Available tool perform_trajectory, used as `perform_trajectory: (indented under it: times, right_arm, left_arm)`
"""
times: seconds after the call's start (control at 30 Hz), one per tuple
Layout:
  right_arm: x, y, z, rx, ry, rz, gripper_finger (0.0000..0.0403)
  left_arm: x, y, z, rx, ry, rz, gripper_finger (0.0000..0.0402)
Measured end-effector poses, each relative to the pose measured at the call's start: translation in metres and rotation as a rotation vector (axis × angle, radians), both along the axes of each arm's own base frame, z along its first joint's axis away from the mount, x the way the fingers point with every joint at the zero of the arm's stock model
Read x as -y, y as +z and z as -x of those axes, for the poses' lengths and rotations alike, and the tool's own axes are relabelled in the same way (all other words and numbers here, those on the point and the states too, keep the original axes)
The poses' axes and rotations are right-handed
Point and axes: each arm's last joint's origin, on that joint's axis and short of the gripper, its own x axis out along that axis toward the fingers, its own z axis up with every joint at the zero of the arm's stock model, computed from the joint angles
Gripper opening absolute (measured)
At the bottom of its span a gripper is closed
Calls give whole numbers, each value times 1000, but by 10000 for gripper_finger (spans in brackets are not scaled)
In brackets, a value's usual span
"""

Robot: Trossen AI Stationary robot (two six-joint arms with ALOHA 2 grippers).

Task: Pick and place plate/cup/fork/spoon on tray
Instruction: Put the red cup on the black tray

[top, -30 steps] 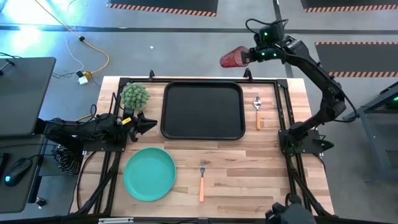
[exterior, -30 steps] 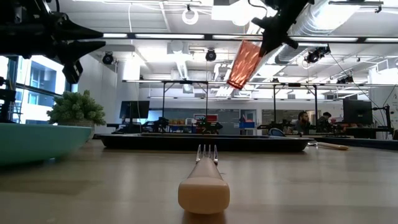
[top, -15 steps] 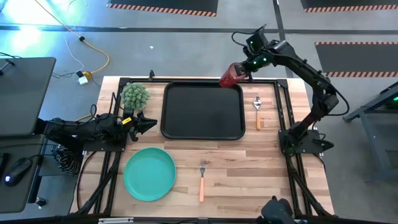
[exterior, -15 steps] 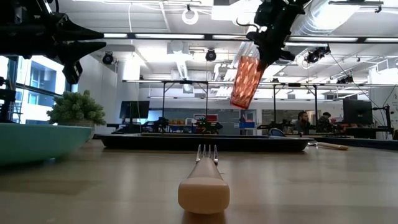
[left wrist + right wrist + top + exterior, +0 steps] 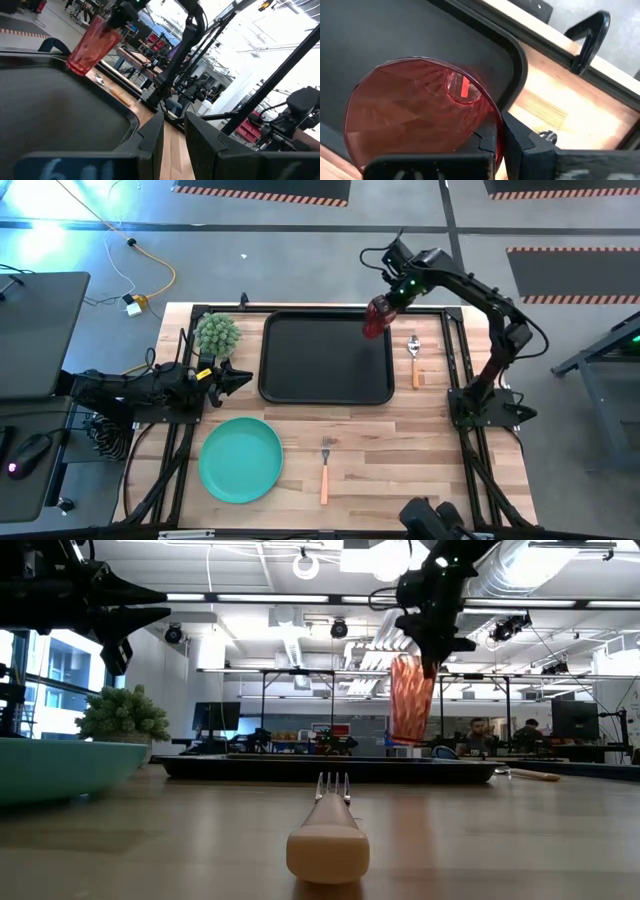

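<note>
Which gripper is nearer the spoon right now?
The right. The right gripper, shut on the cup, hangs over the tray's far right corner, just beside the spoon. The left gripper waits past the tray's opposite side.

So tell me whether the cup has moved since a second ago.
Yes. Held by the right gripper, the cup has come in from beyond the table's far edge to hang over the tray's far right corner.

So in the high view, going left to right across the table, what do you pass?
Plant → plate → fork → cup held over the tray's far right corner → spoon.
</note>
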Motion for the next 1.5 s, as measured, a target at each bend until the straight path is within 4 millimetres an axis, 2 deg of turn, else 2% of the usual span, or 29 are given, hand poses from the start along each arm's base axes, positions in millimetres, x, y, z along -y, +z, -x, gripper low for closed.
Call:
perform_trajectory:
  times: [0.5, 1.07, 1.5]
  right_arm:
    - [14, -32, -15, -88, 30, -35, 0]
    - [17, -35, -17, -112, 48, -2, 2]
    - [17, -35, -17, -109, 49, -6, 44]
  left_arm:
    - [0, 0, 0, 0, 0, 0, 67]
    - [0, 0, 0, -1, 0, -1, 67]
    - [0, -3, 0, -33, 0, -1, 67]
